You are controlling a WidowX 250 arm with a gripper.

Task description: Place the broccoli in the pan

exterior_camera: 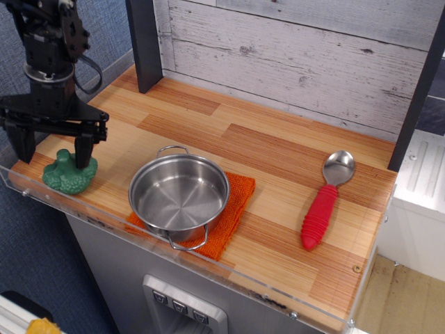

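Now at far left of the wooden bench: black jaws wide apart, pointing down, straddling the broccoli with nothing gripped. One finger down at the broccoli's right side, overlapping its top edge, contact unclear; other finger well out to the left, clear of the toy. Broccoli green, bumpy, sitting on the bench near the front-left corner, just behind the clear plastic lip along the front edge; stubby part sticking up between the fingers. Not lifted, not in the pan. Pan to the right of the broccoli, apart from it, shiny steel, round, low sides, empty, two wire loop handles at back and front. Resting on an orange woven cloth, cloth poking out at the pan's right and front-left. Red-handled metal spoon well off to the right on the bench, bowl toward the back wall, handle toward the front, slightly tilted. Whitewashed plank wall behind the bench, dark post at back left. Arm body rising out of frame at top left, cable looped at its side
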